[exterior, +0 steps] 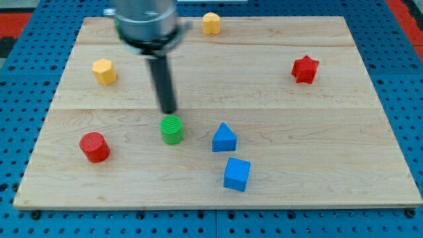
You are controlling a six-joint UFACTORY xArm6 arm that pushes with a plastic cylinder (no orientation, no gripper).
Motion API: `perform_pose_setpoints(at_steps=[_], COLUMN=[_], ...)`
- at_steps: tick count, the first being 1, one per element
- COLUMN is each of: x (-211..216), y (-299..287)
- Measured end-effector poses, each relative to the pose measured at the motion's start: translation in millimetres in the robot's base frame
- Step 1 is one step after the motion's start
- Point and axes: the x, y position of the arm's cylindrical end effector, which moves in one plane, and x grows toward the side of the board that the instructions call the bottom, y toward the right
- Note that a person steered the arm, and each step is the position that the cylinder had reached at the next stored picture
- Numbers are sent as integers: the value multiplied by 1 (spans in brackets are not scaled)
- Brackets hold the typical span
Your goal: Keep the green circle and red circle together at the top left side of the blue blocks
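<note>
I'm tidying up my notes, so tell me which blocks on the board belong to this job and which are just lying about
Job: green circle, red circle, blue triangular block, blue cube, my tip just above the green circle.
Lying about: two yellow blocks, red star.

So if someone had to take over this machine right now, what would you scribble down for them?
My tip: just above the green circle in the view; contact unclear.
Green circle: left of the blue triangle block, close by. The blue cube sits below that.
Red circle: far off toward the view's left, well apart from the green one.
Done: green is roughly at the blue blocks' upper left.
Left: probably bring the red circle over beside the green one, without knocking the blue blocks.
</note>
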Motion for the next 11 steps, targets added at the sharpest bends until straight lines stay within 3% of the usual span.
perform_pose_setpoints(at_steps=[1, 2, 3, 4, 5, 6, 7, 8, 9, 10, 11], x=[43, 56, 75, 78, 58, 127, 130, 54, 6, 15, 79], y=[67, 66, 35, -35, -51, -72, -174, -163, -108, -126, -124])
